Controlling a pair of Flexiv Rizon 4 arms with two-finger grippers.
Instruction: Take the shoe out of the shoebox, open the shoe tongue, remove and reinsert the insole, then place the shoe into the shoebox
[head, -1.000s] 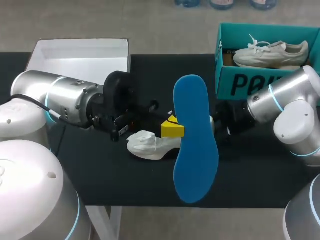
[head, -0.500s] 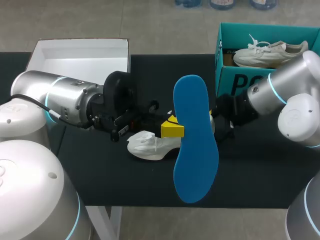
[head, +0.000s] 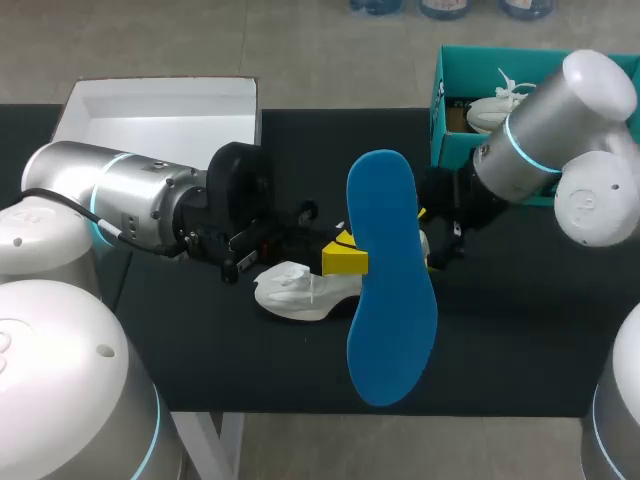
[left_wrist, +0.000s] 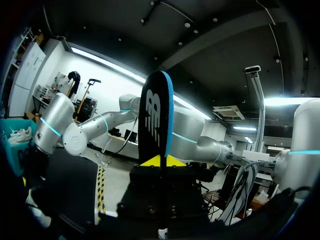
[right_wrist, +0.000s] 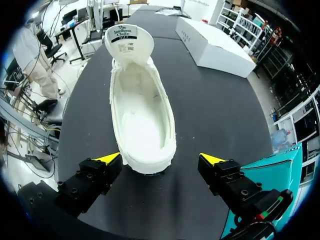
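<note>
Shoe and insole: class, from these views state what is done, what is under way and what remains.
Done: the white shoe stands on the table, tongue folded open, inside bare. Under way: the left hand is shut on the blue insole, upright; the right hand is open at the shoe's heel. Left: reinsert the insole, return the shoe to the teal shoebox.

silver arms (head: 140, 195) with cyan rings (head: 522, 150), yellow-tipped fingers (right_wrist: 107, 159).

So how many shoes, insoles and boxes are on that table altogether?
Shoes: 2 (white shoe on the table, second shoe inside the teal shoebox)
Insoles: 1 (blue insole)
Boxes: 2 (teal shoebox, white box)
Total: 5
</note>
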